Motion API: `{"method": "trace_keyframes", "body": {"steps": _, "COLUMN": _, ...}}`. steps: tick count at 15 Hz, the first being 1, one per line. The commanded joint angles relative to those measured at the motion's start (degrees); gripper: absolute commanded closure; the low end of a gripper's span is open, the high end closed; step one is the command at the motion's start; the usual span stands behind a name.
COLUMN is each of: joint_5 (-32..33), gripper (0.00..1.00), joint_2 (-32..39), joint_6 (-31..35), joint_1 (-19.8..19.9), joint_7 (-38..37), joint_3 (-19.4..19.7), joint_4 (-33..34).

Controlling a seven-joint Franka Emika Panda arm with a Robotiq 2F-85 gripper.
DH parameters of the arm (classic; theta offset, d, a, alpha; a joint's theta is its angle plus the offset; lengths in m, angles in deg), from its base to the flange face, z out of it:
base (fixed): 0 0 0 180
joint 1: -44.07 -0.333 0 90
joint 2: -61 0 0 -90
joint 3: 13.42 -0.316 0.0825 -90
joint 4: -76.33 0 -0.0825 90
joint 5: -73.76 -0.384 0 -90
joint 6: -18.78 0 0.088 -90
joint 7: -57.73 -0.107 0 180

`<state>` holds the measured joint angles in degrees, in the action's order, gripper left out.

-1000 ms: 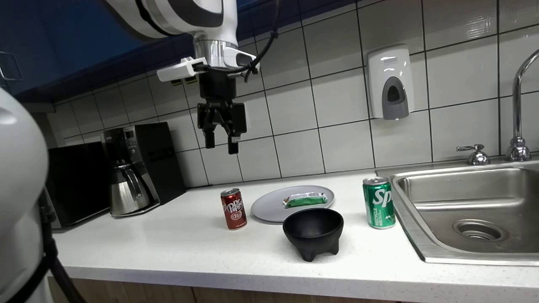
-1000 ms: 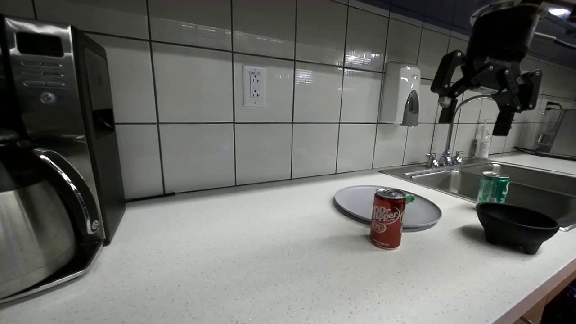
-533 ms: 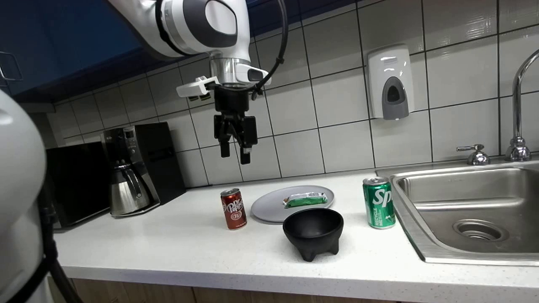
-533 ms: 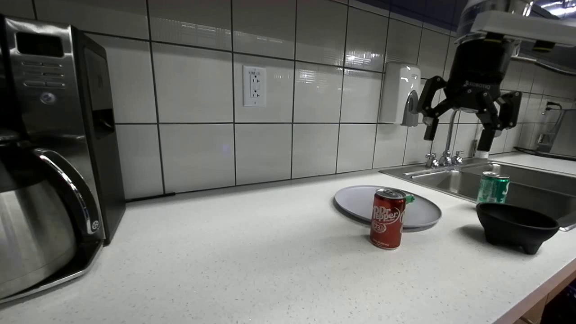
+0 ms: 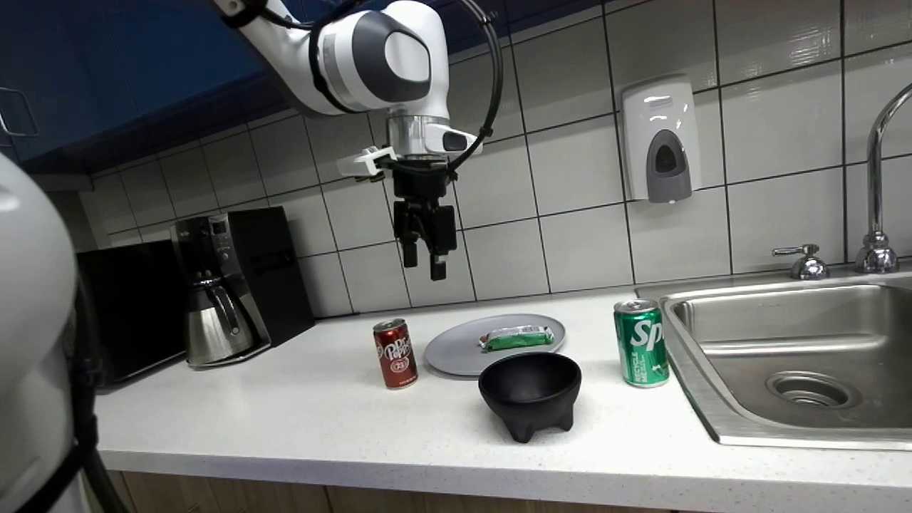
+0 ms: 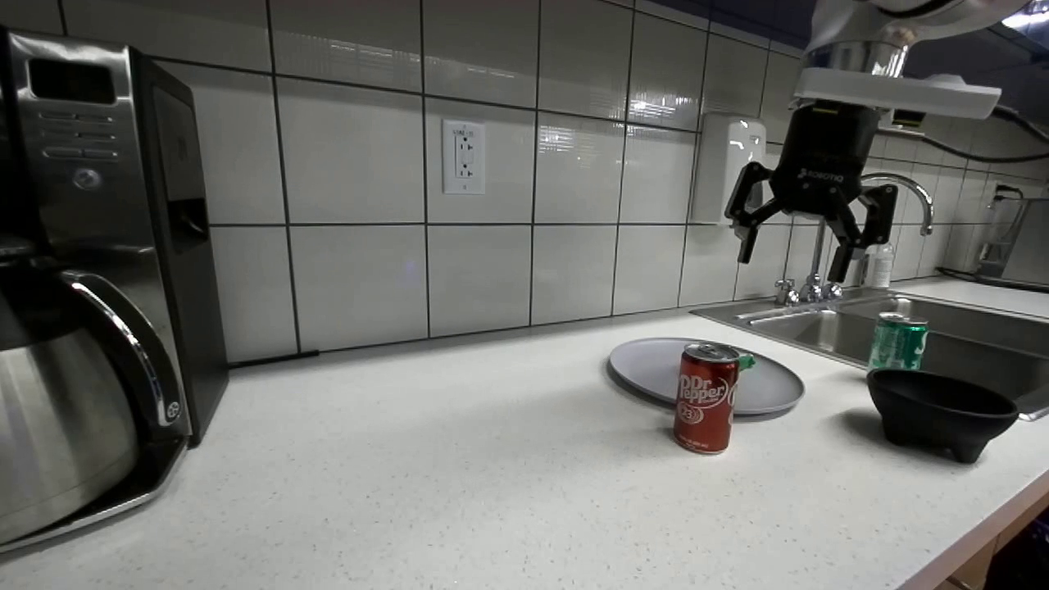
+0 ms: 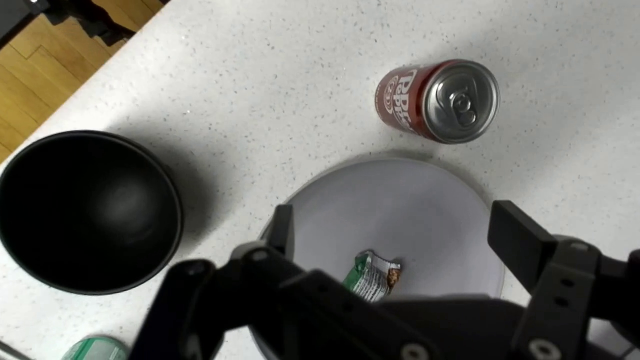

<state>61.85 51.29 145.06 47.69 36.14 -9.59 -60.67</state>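
My gripper (image 5: 425,265) is open and empty, pointing down, high above the counter; it also shows in an exterior view (image 6: 792,260) and in the wrist view (image 7: 392,225). Below it is a flat grey plate (image 5: 456,349), seen between the fingers in the wrist view (image 7: 395,200). A green and white wrapped bar (image 5: 516,338) lies on the plate; in the wrist view the gripper hides part of it (image 7: 372,277). A red Dr Pepper can (image 5: 395,354) stands upright beside the plate, also in the wrist view (image 7: 435,102). A black footed bowl (image 5: 531,395) stands near the plate.
A green Sprite can (image 5: 641,345) stands upright by the steel sink (image 5: 695,377). A coffee maker (image 5: 260,271) with a metal carafe stands at the far end of the counter. A soap dispenser (image 5: 659,142) hangs on the tiled wall. Blue cabinets (image 5: 128,71) hang above.
My gripper has come down and moved sideways, rightward in an exterior view where the sink is at right, leftward where the coffee maker is close. The fingers stay open. The objects have not moved.
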Motion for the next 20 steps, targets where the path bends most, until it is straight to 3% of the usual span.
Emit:
{"method": "trace_keyframes", "body": {"steps": 1, "joint_5": -1.59, "gripper": 0.0, "joint_2": 5.51, "joint_6": 0.35, "joint_1": 0.65, "joint_7": -2.88, "joint_3": -0.1, "joint_4": 5.53}}
{"method": "trace_keyframes", "body": {"steps": 20, "joint_5": -0.31, "gripper": 0.0, "joint_2": 27.26, "joint_6": 2.38, "joint_1": -0.4, "joint_7": -13.97, "joint_3": 2.92, "joint_4": 23.05}}
